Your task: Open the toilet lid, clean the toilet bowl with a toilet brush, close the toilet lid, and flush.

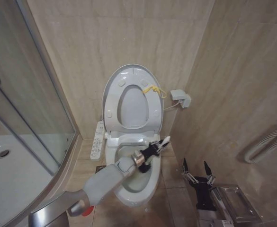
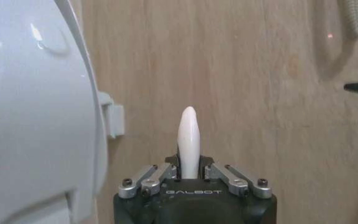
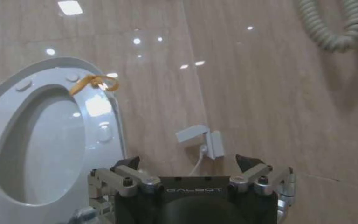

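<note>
"GALBOT" printed on both wrists. Left gripper (image 1: 160, 146) reaching over the bowl (image 1: 137, 187), clamped on the brush (image 2: 189, 140). Right gripper (image 1: 197, 169) parked beside, spread wide, empty. Lid (image 1: 129, 78) raised upright.

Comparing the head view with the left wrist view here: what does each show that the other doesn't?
Head view alone: the toilet bowl, the yellow cord on the raised toilet lid, and the right gripper open beside the toilet.

Left wrist view alone: the toilet brush handle's rounded tip, close up.

Both: the left gripper shut on that handle, the lid, and the tiled wall.
</note>
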